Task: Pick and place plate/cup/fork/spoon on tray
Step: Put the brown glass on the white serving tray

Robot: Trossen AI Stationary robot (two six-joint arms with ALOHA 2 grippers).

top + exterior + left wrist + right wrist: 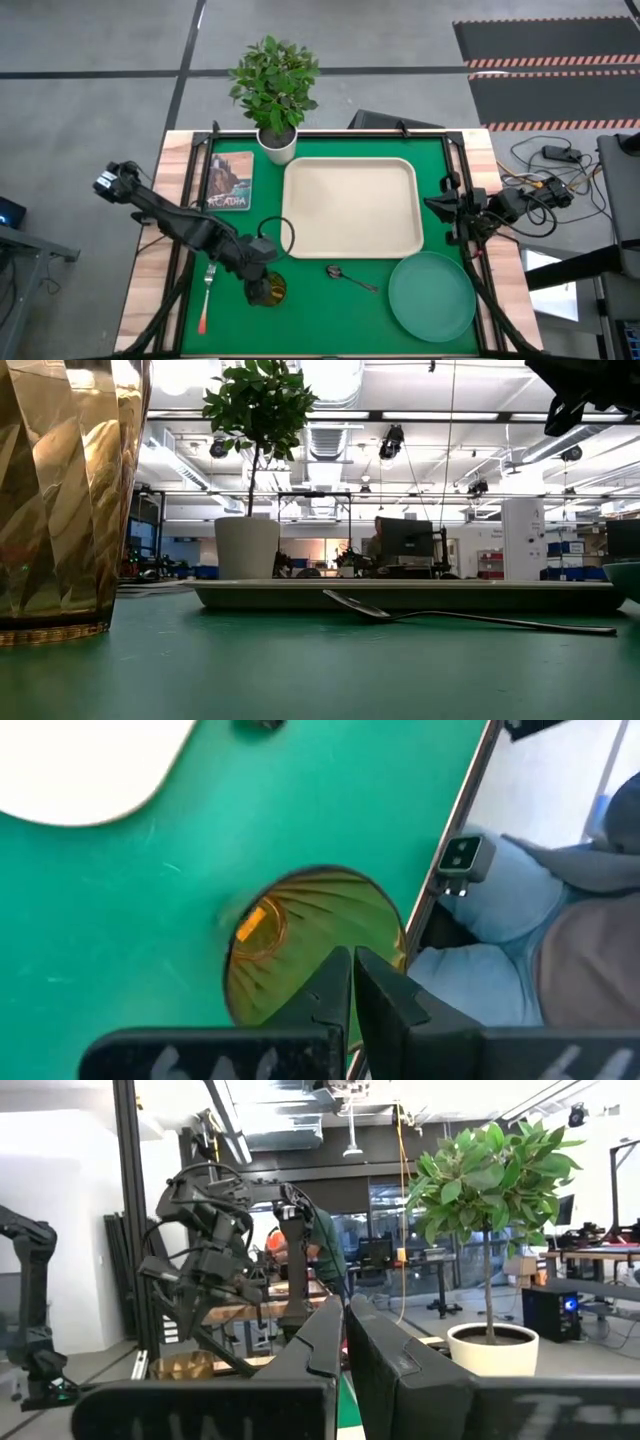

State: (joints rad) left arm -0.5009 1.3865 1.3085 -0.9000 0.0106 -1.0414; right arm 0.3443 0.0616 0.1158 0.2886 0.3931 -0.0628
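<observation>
The amber cup (268, 290) stands upright on its base on the green mat near the front edge; it also shows in the low view (60, 490). My left gripper (264, 278) is shut, its fingertips (340, 965) over the cup's mouth (290, 945) near the rim. The fork (206, 297) lies left of the cup, the spoon (350, 277) right of it, and the teal plate (432, 293) at the front right. The tray (352, 207) is bare. My right gripper (442, 207) is shut and empty, held above the mat's right side. My left gripper comes at the cup from above, its shut fingers pointing down over the rim's near side (395, 935). The fingertips do not touch the rim; they are above it. The cup stands on the mat.
A white plant pot (277, 143) stands behind the tray's far left corner, and a book (231, 180) lies left of the tray. A person's legs (540, 920) show just beyond the table's front edge. The mat between the tray and the tableware is bare.
</observation>
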